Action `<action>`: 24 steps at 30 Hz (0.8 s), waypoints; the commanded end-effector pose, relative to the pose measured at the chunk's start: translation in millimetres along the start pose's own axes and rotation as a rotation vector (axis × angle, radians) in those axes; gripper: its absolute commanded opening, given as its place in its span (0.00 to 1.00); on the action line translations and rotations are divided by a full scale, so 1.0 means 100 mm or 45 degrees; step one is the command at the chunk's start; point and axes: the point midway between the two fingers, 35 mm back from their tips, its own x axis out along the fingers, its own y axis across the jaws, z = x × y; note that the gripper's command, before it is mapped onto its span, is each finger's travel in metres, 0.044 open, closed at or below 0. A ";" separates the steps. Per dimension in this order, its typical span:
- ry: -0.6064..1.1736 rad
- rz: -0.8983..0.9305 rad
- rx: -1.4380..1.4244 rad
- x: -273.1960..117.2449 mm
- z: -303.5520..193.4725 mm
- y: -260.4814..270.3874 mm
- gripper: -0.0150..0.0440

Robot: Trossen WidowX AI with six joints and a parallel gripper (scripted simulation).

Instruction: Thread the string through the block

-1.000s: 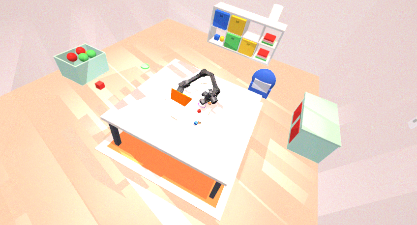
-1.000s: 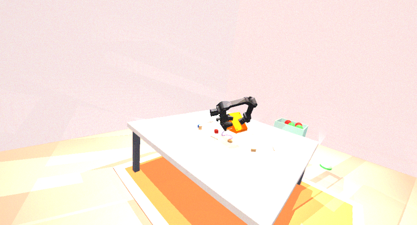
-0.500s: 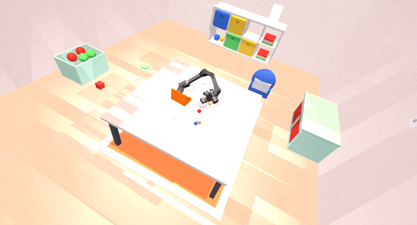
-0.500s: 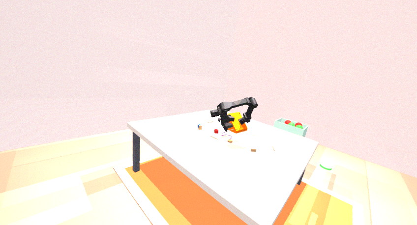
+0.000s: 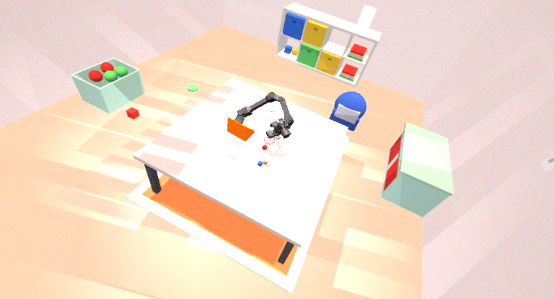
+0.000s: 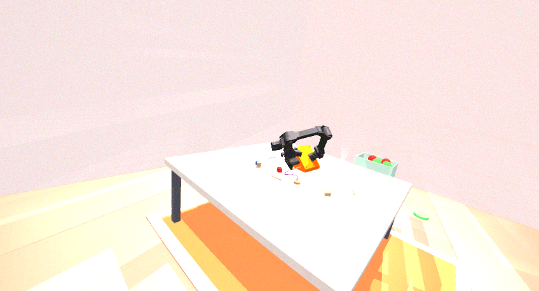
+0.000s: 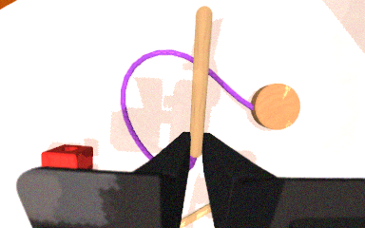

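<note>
Gripping the stick point(image 6: 296, 168) point(image 7: 200, 81) at its string end in the claw point(image 5: 278, 131) point(image 6: 291, 168) point(image 7: 196, 139), so could pivot it on contact or snag the purple string point(image 5: 264, 141) point(image 6: 291, 174) point(image 7: 124, 95) on the red cube point(image 5: 264, 147) point(image 6: 279, 169) point(image 7: 67, 159), left.

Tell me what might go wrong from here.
The gripper pinches the stick only by its string end, so the long free part may swivel if it bumps something.
The purple string loops under the stick to the button and could snag or tug it.
The red block lies near one finger in the wrist view and might get knocked.
</note>
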 end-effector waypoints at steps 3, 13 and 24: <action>0.015 0.005 -0.011 -0.02 -0.10 0.02 0.25; 0.037 0.006 -0.015 -0.06 -0.21 0.05 0.25; 0.062 0.006 -0.022 -0.11 -0.34 0.08 0.25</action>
